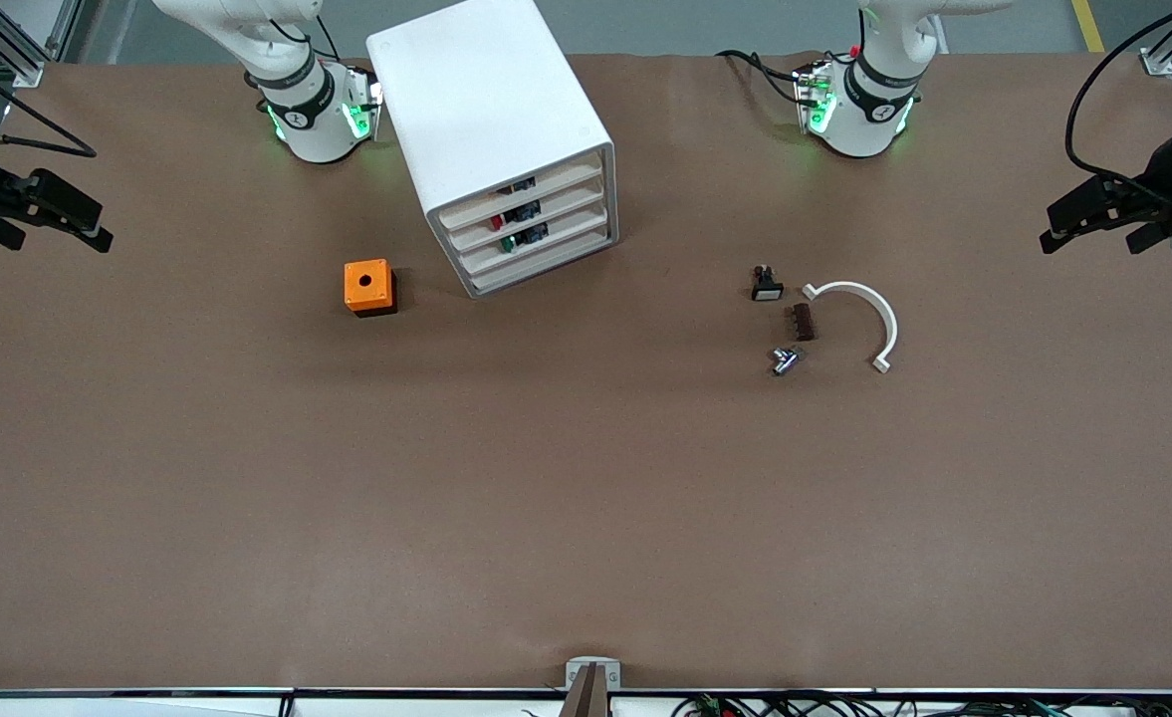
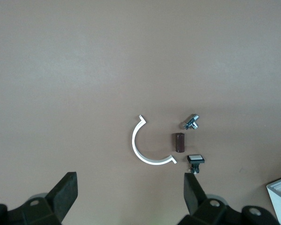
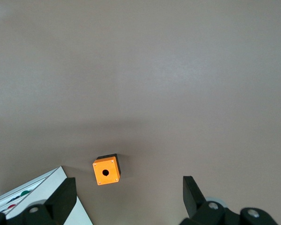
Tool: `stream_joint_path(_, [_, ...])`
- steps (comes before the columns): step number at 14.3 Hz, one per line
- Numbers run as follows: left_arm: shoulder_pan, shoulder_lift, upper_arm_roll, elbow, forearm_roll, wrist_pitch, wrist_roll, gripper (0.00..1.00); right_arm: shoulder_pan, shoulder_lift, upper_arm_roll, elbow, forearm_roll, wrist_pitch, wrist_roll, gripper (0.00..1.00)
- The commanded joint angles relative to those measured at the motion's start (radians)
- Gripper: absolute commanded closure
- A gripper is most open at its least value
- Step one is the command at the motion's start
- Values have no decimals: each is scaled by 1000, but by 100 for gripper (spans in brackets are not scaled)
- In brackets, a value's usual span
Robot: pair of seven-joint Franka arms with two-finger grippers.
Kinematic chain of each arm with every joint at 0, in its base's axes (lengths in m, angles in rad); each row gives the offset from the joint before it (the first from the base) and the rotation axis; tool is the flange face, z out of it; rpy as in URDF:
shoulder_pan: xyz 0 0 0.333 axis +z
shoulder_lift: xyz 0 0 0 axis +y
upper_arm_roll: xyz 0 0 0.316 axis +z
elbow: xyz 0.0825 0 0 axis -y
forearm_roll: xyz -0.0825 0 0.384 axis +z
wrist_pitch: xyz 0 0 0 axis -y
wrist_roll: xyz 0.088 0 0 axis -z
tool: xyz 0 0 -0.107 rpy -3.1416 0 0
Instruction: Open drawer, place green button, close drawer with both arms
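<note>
The white cabinet (image 1: 491,119) stands near the robots' bases, all three drawers pushed in. Its third drawer (image 1: 561,239) shows the green-capped button (image 1: 509,242) through its front. In the right wrist view the cabinet's front (image 3: 37,187) shows at the edge with a green spot (image 3: 24,192). My right gripper (image 1: 100,227) (image 3: 129,192) hangs open and empty over the right arm's end of the table. My left gripper (image 1: 1049,231) (image 2: 130,192) hangs open and empty over the left arm's end. Both are far from the cabinet.
An orange cube with a hole (image 1: 368,287) (image 3: 106,170) sits beside the cabinet toward the right arm's end. Toward the left arm's end lie a black switch with a white face (image 1: 766,286) (image 2: 195,161), a brown block (image 1: 802,322), a metal part (image 1: 785,359) and a white arc (image 1: 864,304).
</note>
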Motion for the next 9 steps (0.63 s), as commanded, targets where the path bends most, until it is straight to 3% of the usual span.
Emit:
stream_joint_path(1, [-8,22,-2,48,28,-50,0,0,-3,2,2,24,-7,-9,-12,0])
stream_joint_path(9, [-2,25,-2,50,26,-59,3,0,-49,2,0,77,-9,-12,-12,0])
